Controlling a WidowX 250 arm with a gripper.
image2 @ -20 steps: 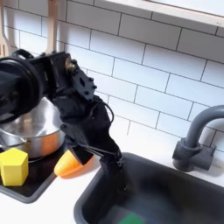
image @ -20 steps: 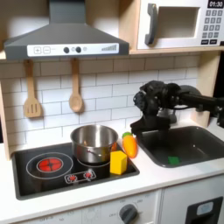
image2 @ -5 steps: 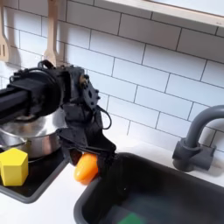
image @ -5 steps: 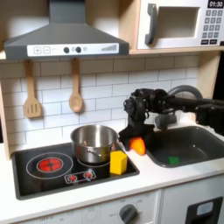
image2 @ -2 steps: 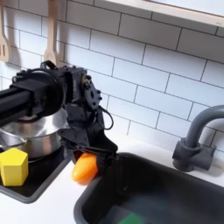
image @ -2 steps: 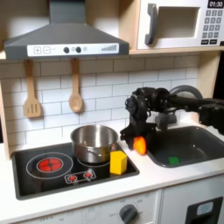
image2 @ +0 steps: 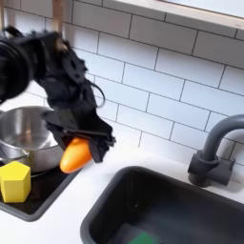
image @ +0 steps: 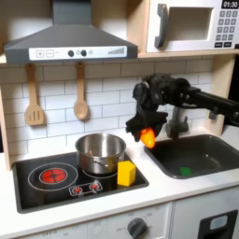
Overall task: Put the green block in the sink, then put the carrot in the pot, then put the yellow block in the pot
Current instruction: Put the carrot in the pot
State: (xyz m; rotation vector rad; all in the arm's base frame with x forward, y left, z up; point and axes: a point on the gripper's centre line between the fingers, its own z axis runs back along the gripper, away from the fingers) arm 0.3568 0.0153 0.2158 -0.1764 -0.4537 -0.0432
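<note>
Pincer (image: 147,133) clenching carrot (image2: 74,153) in air, hanging at pot's (image: 100,152) 3 o'clock; green block (image: 184,171) lying in sink (image: 217,149).

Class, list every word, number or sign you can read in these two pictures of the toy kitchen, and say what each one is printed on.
"01:30": on the microwave display, top right of the first exterior view; small, so the reading is likely, not certain.
Microwave keypad: button marks too small to read.
Range hood panel: dials and a patch, nothing readable.
Stovetop front edge: red marks, too blurred to read.
Second exterior view: no text.
</note>
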